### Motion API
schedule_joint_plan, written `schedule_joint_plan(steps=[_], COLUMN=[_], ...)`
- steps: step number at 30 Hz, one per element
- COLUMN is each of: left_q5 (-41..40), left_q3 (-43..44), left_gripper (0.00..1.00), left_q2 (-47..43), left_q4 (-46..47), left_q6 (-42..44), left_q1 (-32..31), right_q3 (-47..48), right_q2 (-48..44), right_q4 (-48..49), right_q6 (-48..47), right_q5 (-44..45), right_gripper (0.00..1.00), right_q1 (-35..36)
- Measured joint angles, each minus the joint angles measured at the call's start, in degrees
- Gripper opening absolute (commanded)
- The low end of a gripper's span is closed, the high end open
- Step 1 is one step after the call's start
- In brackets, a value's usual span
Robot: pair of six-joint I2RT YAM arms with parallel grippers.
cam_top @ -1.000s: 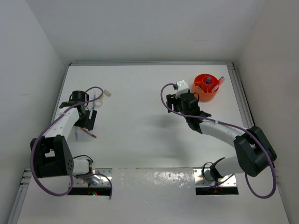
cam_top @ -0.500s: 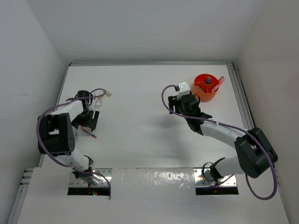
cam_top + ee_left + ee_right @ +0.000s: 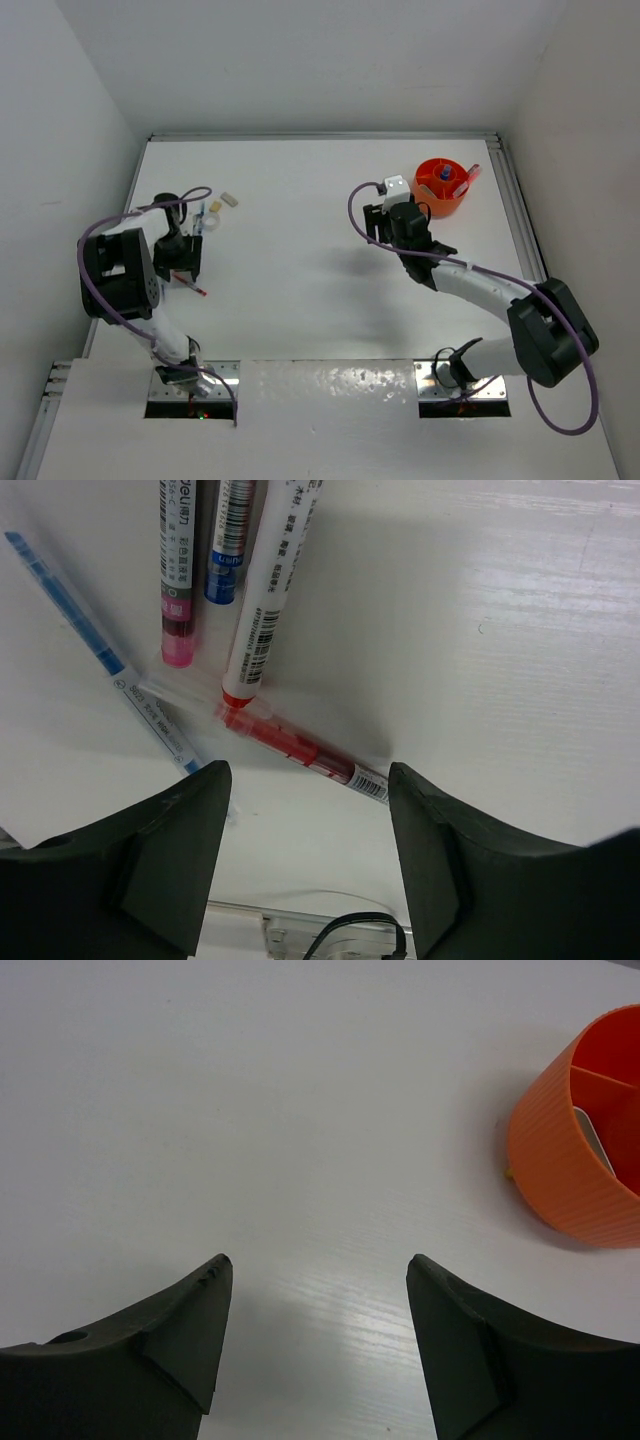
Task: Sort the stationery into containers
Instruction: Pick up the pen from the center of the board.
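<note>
Several pens lie fanned on the white table in the left wrist view: a thin blue pen [image 3: 90,645], a pink-tipped pen [image 3: 178,580], a blue-and-white pen [image 3: 232,540], a white pen with a red tip [image 3: 262,610] and a red pen [image 3: 300,748] lying crosswise. My left gripper [image 3: 308,780] hangs open just short of the red pen, with nothing between its fingers. From above, my left gripper [image 3: 185,262] is over that cluster. The orange tub [image 3: 443,190] stands at the far right with a blue-capped item and pink pens inside. My right gripper [image 3: 318,1265] is open and empty over bare table, left of the tub [image 3: 560,1160].
A tiny beige block [image 3: 229,199] lies on the table beyond the pens. The table's left wall is close to my left arm. The raised rail of the right table edge [image 3: 515,200] runs just past the tub. Purple cables loop off both arms.
My left gripper has come down nearer to the pens, its jaws narrower than before. The beige block is now uncovered. The right arm has barely moved.
</note>
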Motion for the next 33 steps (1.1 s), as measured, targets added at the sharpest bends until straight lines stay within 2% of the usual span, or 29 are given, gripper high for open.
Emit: schedule_joint_plan(steps=[5,8,22,29,33], left_q5=[2.32,3.41,3.04,3.37,3.93], left_q3=[0.07,0.7,1.84,-1.81,-3.52], left_gripper=[0.7,0.71,0.71,0.71,0.65], left_q2=[-0.44,-0.96,-1.9,-1.88,-1.68], left_q4=[-0.87,-1.79,-0.72,1.9,3.48], left_q6=[-3.06,-5.35,-21.4,-27.65,-28.26], left_q1=[1.42,2.25,5.77,7.04,7.21], right_q3=[1.05,2.34,6.58,13.66,16.74], right_q2=[-0.13,-0.13,-0.55,0.79,2.23], right_q4=[-2.03,-2.75,-6.99,-11.17,-11.96], right_q6=[-1.42,-2.01,-4.9,-7.39,-8.5], right_q5=[0.46,0.5,2.89,2.82,2.82], right_gripper=[0.69,0.69,0.69,0.69,0.69], right_q1=[0.13,0.31,3.43,4.94,5.84])
